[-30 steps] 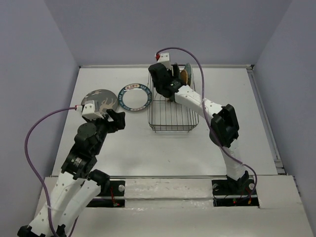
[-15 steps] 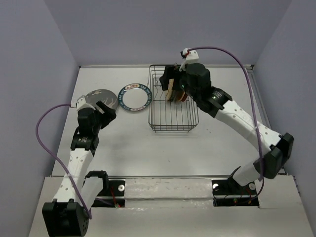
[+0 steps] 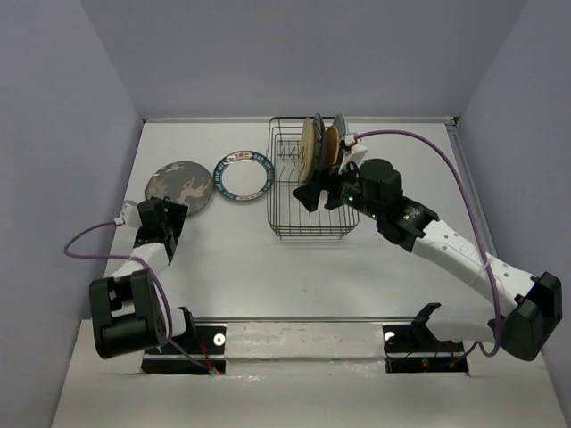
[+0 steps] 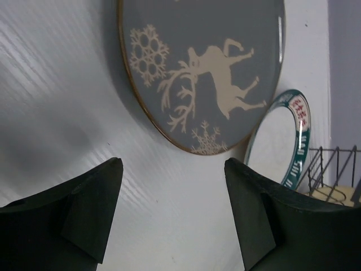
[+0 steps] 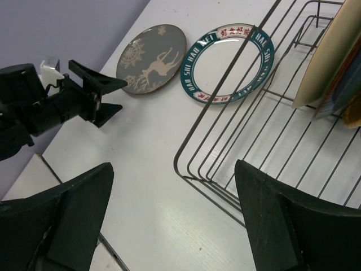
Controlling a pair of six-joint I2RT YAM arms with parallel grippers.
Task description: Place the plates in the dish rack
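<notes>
The black wire dish rack (image 3: 312, 201) stands at the middle back. A pale tan plate (image 3: 309, 147), an orange-brown plate (image 3: 330, 145) and a dark teal plate (image 3: 341, 129) stand upright at its far end. The grey reindeer plate (image 3: 181, 185) and a white plate with a teal-and-red rim (image 3: 244, 176) lie flat on the table, left of the rack. My left gripper (image 3: 169, 221) is open and empty, low, just short of the grey plate (image 4: 203, 68). My right gripper (image 3: 319, 196) is open and empty above the rack's near half (image 5: 248, 130).
The white table (image 3: 268, 267) has a raised lip at the back and right. Purple walls close in on three sides. Purple cables trail from both wrists. The teal-and-red plate (image 4: 282, 147) lies close against the rack's left side (image 4: 333, 175).
My right gripper has pulled back from the rack's far end toward its near half, leaving the plates standing. My left arm has swung down and left, toward the grey plate.
</notes>
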